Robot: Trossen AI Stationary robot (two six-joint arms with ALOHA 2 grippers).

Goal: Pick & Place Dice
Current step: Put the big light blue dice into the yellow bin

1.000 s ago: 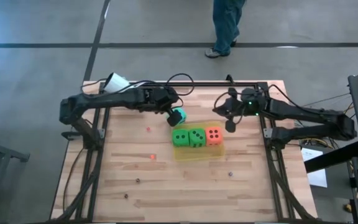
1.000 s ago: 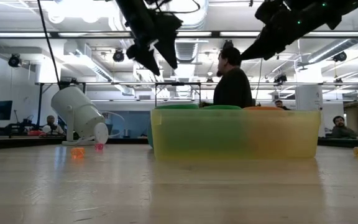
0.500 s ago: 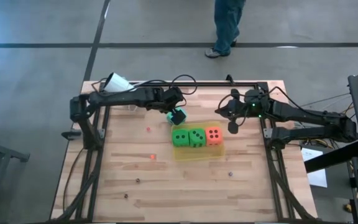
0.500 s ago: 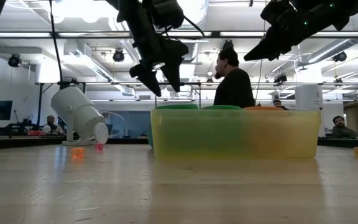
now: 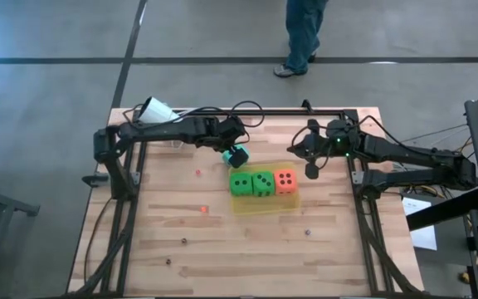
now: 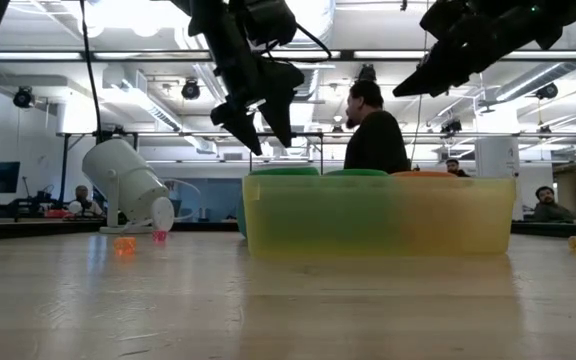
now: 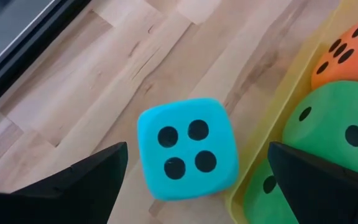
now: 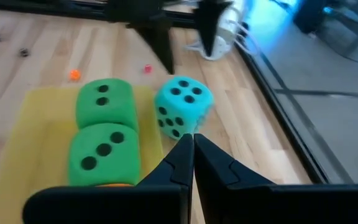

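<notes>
Left gripper (image 5: 232, 152) spread wide, empty, poised over teal die (image 7: 187, 148) on table just outside yellow tray (image 5: 264, 206), frame centre. Two green dice (image 5: 251, 183) and orange die (image 5: 285, 180) already in tray. Right gripper (image 5: 309, 166) closed, empty, waiting centre-right. Step: grasp teal die. Next: descend, close, lift into tray.

i see the left arm reaching from the left side across the far part of the table toward its middle. the left gripper (image 5: 232, 153) points downward, and its two fingers (image 7: 73, 177) stand wide apart, with nothing gripped between them. in the low view this gripper (image 6: 253, 133) hangs clearly above the table surface. the right arm comes in from the right side, raised. the right gripper (image 5: 310, 169) has its fingers (image 8: 182, 158) pressed together, and they hold nothing.
</notes>
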